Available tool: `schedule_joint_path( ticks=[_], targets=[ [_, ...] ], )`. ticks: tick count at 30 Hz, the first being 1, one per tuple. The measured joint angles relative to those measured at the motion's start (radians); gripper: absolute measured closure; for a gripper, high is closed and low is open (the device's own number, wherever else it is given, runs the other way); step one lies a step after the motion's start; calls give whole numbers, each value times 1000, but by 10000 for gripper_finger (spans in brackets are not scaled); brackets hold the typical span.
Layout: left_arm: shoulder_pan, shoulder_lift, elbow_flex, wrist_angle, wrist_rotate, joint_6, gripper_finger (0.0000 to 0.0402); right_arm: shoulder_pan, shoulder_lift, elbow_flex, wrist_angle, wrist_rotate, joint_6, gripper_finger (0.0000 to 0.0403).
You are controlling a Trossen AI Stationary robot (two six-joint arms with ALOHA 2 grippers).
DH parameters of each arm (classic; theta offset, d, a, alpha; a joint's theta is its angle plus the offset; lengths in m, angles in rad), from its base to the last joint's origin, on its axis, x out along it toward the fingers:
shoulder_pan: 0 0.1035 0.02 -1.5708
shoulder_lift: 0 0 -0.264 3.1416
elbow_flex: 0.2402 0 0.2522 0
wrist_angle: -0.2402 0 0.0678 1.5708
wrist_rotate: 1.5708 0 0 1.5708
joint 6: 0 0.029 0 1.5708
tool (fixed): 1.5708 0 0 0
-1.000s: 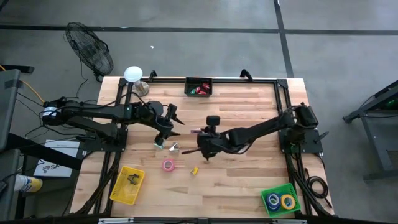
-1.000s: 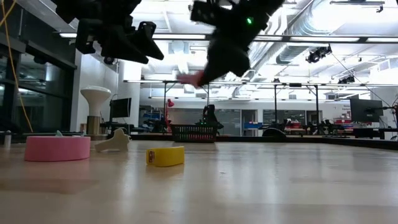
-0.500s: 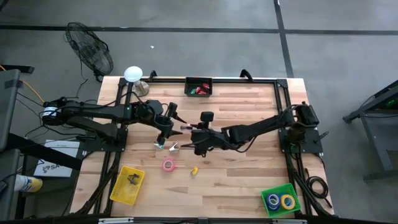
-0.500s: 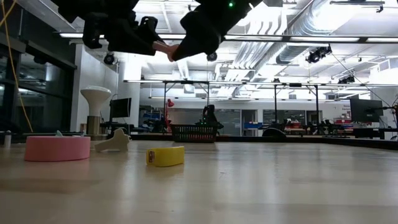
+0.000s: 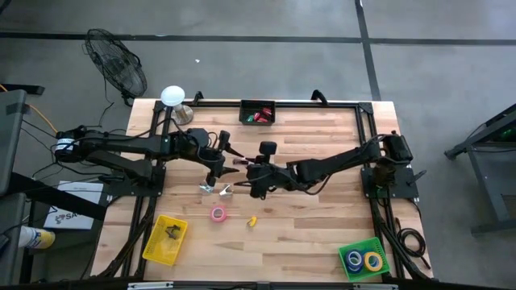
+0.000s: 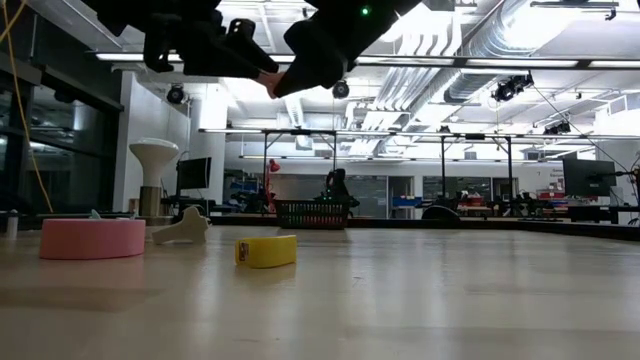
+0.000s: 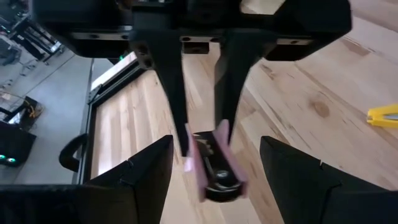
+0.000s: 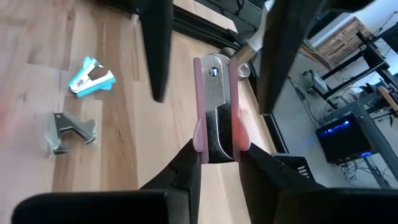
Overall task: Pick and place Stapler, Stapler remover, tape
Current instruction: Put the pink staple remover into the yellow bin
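A pink stapler [image 8: 216, 93] with a metal top is held in the air over the middle of the table by my right gripper [image 8: 217, 152], which is shut on it. It also shows in the high view [image 5: 239, 162]. My left gripper [image 7: 214, 143] is open. Its two fingers [image 8: 155, 56] stand on either side of the stapler's free end without touching it. A pink tape roll [image 5: 218, 213] lies flat on the table nearer the front. A blue staple remover [image 8: 90, 76] and a silver claw piece [image 8: 68, 132] lie below the grippers. My right gripper pinches the stapler's two long sides [image 8: 214, 146] between its two fingers, at the end nearest its wrist. The fingers come roughly level from the table's right and lie along the stapler. The stapler sticks out beyond the fingertips toward the left gripper, lifted clear of the table.
A small yellow piece [image 5: 251, 220] lies beside the pink roll. A yellow basket [image 5: 165, 239] stands at the front left, a green basket [image 5: 363, 259] with tape rolls at the front right, and a black basket [image 5: 258, 113] at the far edge. A white stand [image 5: 172, 97] is at the far left corner.
My right gripper has carried the stapler up and toward the table's left and far side, to the left gripper. The stapler's free end now lies between the left gripper's open fingers.
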Motion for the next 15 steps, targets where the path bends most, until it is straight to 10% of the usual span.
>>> schedule_joint_path(
  ticks=[15],
  targets=[
    [0,0,0,-7,-2,-7,177,0,0,0,10,6,-6,328]
  ],
)
